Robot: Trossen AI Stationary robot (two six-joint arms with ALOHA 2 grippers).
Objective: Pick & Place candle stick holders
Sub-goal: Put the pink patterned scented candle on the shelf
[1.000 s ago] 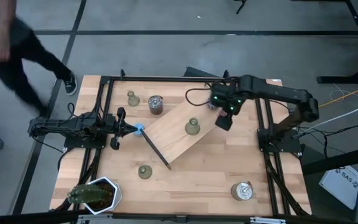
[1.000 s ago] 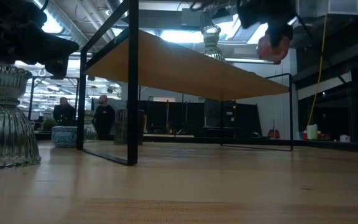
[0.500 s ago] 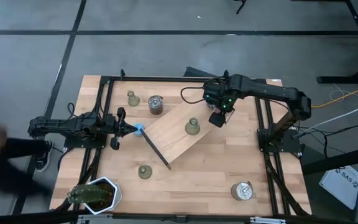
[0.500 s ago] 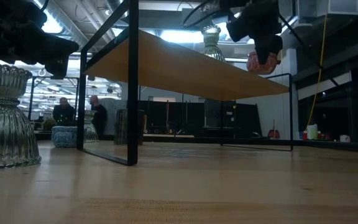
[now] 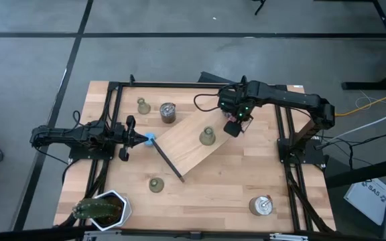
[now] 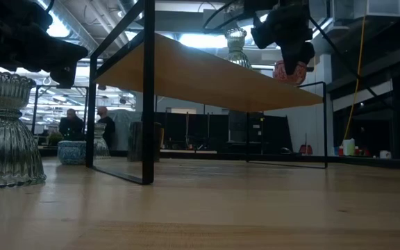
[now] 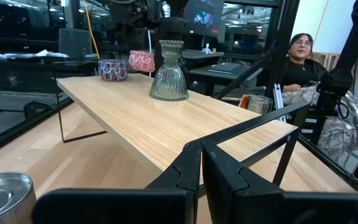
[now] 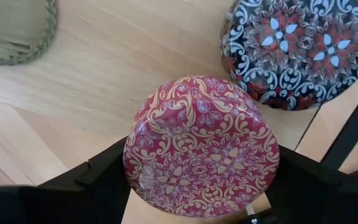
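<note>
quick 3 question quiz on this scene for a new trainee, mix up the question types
1. Count: how many candle stick holders stand on the raised wooden board?
2. Multiple choice: what is between the right gripper fingers? A nothing; B a red patterned puck; C a candle stick holder.
3. True or false: the left gripper is open.

Key: 1 one, with the other two down on the table; 2 B; 3 false, it is shut.
</note>
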